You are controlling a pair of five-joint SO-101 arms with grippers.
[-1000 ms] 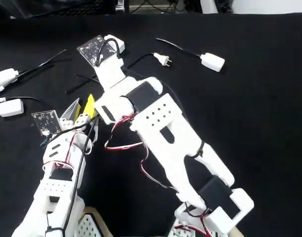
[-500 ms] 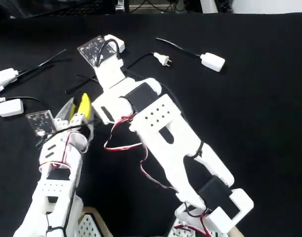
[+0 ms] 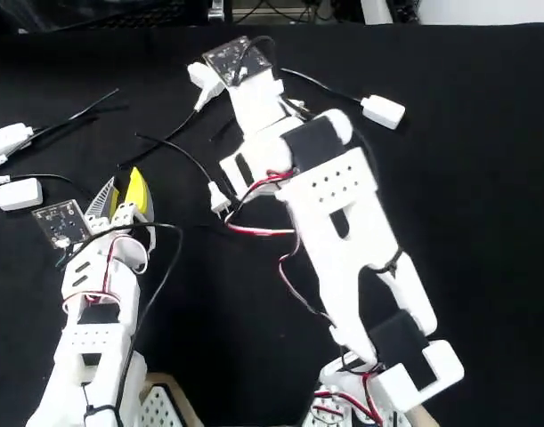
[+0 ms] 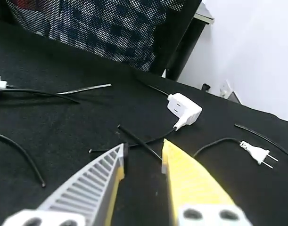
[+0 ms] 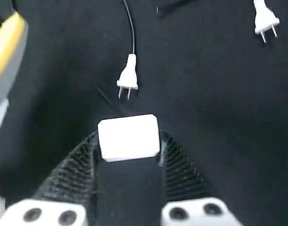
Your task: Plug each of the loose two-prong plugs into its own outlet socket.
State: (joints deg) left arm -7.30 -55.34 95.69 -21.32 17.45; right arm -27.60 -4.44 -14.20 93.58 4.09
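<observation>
Nearest, the left gripper (image 4: 144,146) hangs over the black table (image 3: 485,222), its grey and yellow jaws a narrow gap apart with nothing between them. Just beyond it, to the right, a loose plug (image 3: 218,199) lies on the table at the end of its cord. Farther out, the right gripper (image 5: 128,139) clamps a white socket block (image 5: 128,132). A second socket block (image 3: 383,111) lies on the table farther right.
</observation>
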